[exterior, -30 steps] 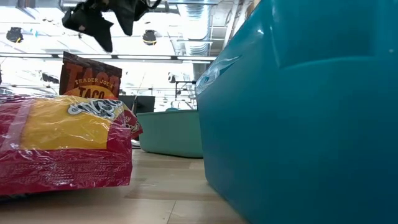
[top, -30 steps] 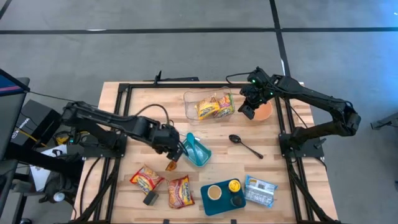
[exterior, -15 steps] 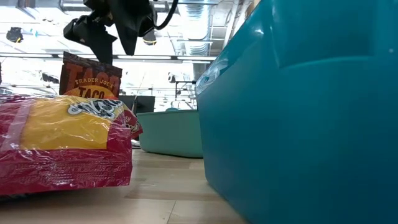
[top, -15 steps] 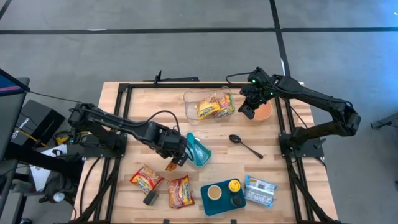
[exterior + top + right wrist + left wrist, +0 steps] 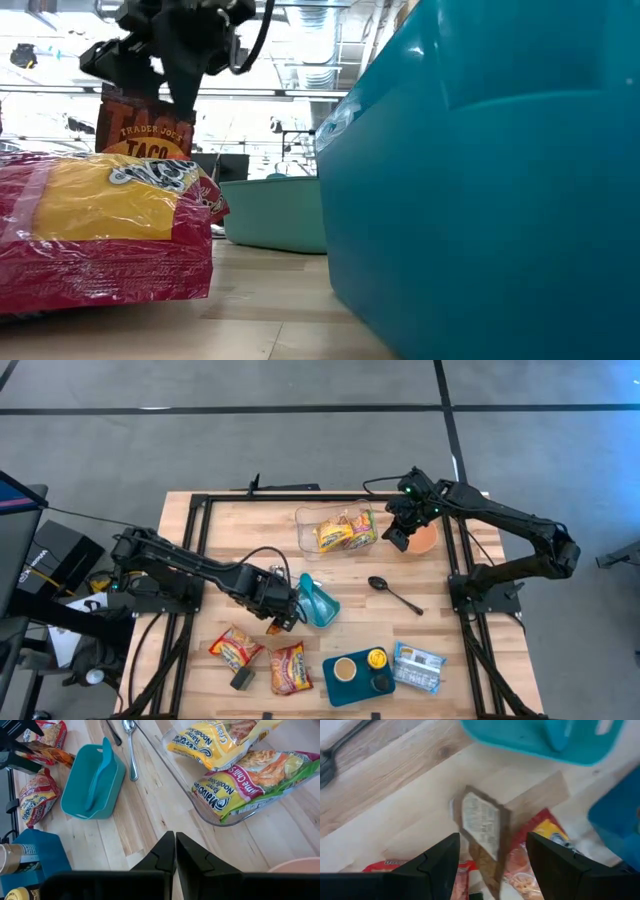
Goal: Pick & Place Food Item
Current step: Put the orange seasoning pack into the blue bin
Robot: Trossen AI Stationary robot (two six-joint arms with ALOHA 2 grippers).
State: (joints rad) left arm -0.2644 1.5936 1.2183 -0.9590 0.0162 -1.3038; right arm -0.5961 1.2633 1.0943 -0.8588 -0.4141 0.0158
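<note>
One brown taco packet (image 5: 482, 827), seemingly upright, between the open left end effector (image 5: 490, 857) fingers.

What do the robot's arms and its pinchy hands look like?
Both arms are dark, almost black, built from long jointed segments with black cables looping along them. The left gripper ends in two chunky black fingers with angled tips. The right gripper has the same black fingers. A small green light glows on the right arm near its wrist.
</note>
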